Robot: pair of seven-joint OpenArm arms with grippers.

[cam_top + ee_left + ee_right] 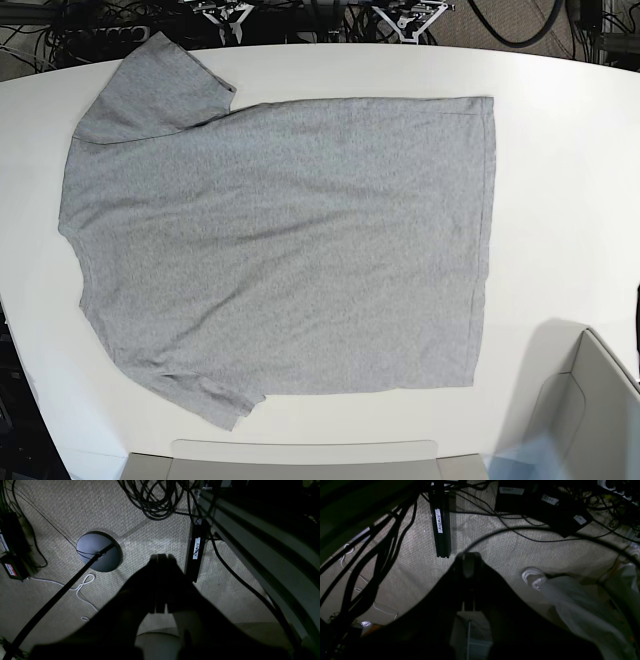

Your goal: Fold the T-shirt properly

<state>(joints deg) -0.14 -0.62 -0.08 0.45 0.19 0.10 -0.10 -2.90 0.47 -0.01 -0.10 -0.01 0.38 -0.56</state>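
Observation:
The heather-grey T-shirt [280,250] lies spread flat on the white table [560,200], plain side up. Its neck end is to the left and its hem to the right, with one sleeve at the far left [150,85] and one at the near left [200,395]. No lettering or label shows. Both grippers' tips appear at the top edge of the base view. My left gripper [161,556] and right gripper [469,555] show in their wrist views as dark silhouettes. Both hang over the carpeted floor beside the table, jaws closed together and holding nothing.
A grey open box [590,410] stands at the table's near right corner and a grey tray [300,460] at the near edge. On the floor are cable coils [155,502], a round stand base [98,551], black labelled rails [441,530] and a person's foot in a white sneaker.

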